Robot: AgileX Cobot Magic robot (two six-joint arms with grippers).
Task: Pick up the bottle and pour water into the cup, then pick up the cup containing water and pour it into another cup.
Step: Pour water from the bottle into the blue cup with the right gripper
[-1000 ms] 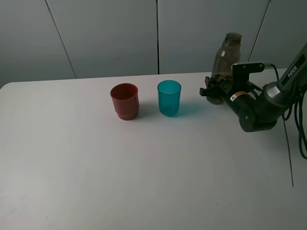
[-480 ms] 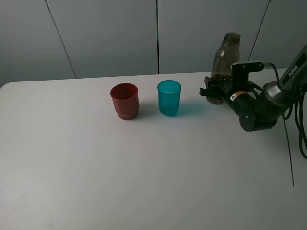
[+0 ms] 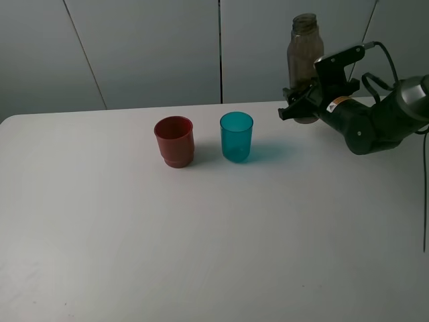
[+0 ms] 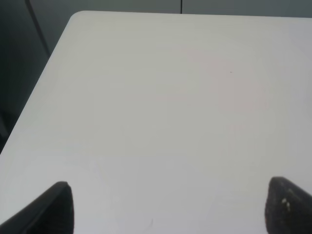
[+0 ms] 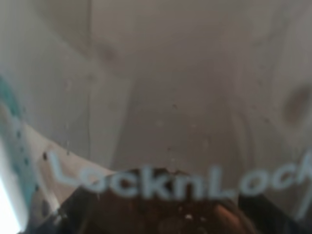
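Note:
The smoky grey-brown bottle stands upright in the air at the back right, held by my right gripper, which is shut on its lower body. The bottle's wall with pale lettering fills the right wrist view. The teal cup stands on the white table, left of and below the bottle. The dark red cup stands just left of the teal one. My left gripper is open over bare table; only its two dark fingertips show.
The table's far left corner and edge show in the left wrist view. A grey panelled wall stands behind the table. Cables hang by the right arm.
My right gripper has lifted the bottle off the table, up and slightly left. The cups have not moved.

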